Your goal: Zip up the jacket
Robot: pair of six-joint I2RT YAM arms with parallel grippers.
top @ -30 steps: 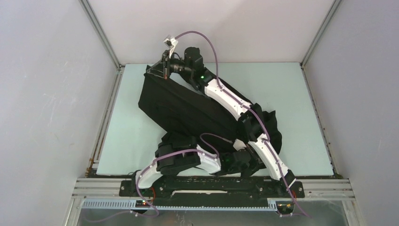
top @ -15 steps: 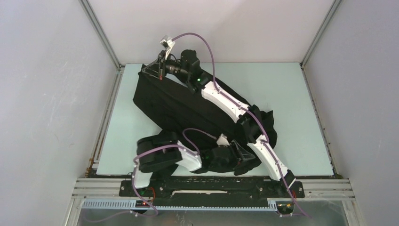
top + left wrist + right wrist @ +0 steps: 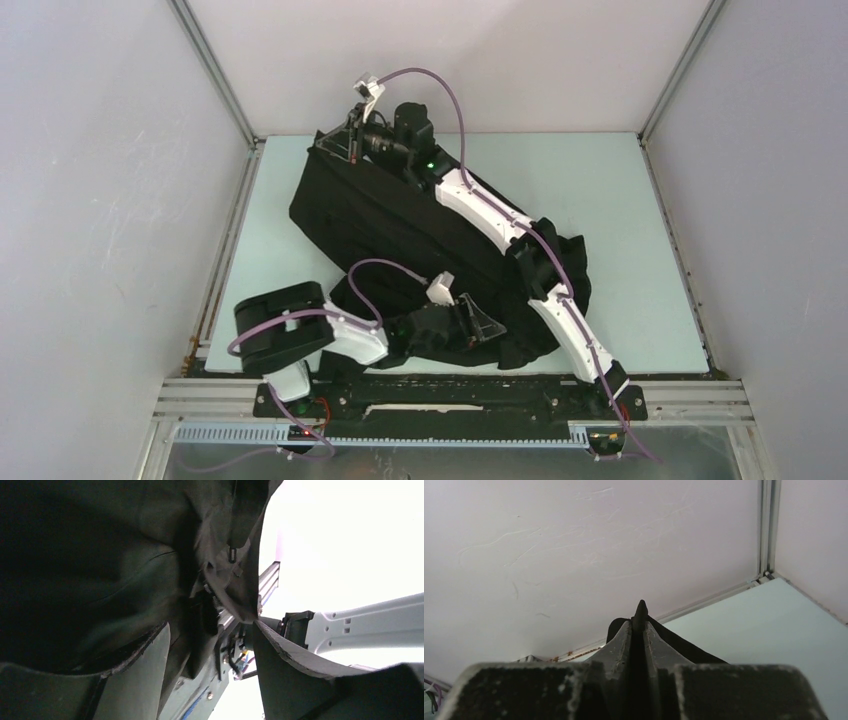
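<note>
From above, the jacket (image 3: pixel 400 220) is seen stretched slantwise across the bench (image 3: pixel 620 200). Its far-left corner is held by the right fingers (image 3: pixel 330 142), and the left fingers (image 3: pixel 488 326) are set at its near end.

In the left wrist view, the left fingers are spread wide with nothing gripped, and dark folds and a zip pull (image 3: pixel 232 555) are seen ahead.

In the right wrist view, the right fingers are pressed together on a thin edge of the jacket (image 3: pixel 640 611).

The black jacket (image 3: pixel 400 225) stretches slanted, a thin edge of it pinched between the right fingers (image 3: pixel 621 645). A creased fold at its bunched end hangs between the spread left fingers (image 3: pixel 295 657).
</note>
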